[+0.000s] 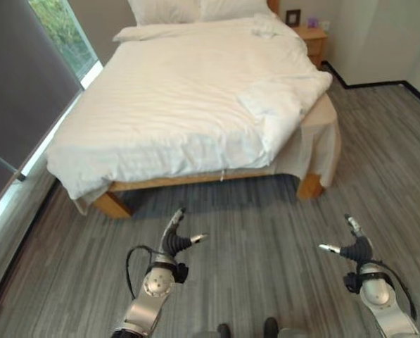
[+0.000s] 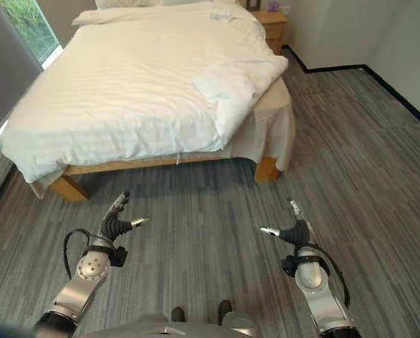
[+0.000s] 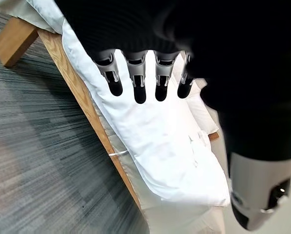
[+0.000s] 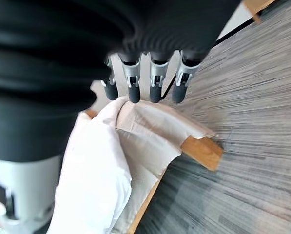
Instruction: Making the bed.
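We are standing back from the foot of the bed [image 1: 195, 176], holding our left hand [image 1: 174, 241] and right hand [image 1: 355, 248] open and empty, readying to straighten its rumpled white duvet [image 1: 188, 98].

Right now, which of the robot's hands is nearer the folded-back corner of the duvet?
Right. The right hand hangs over the floor below that duvet corner; the left hand is farther across, before the bed's other end.

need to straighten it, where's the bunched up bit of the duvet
In the left eye view the folded-back duvet corner lies at the bed's right foot corner, above the hanging beige sheet.
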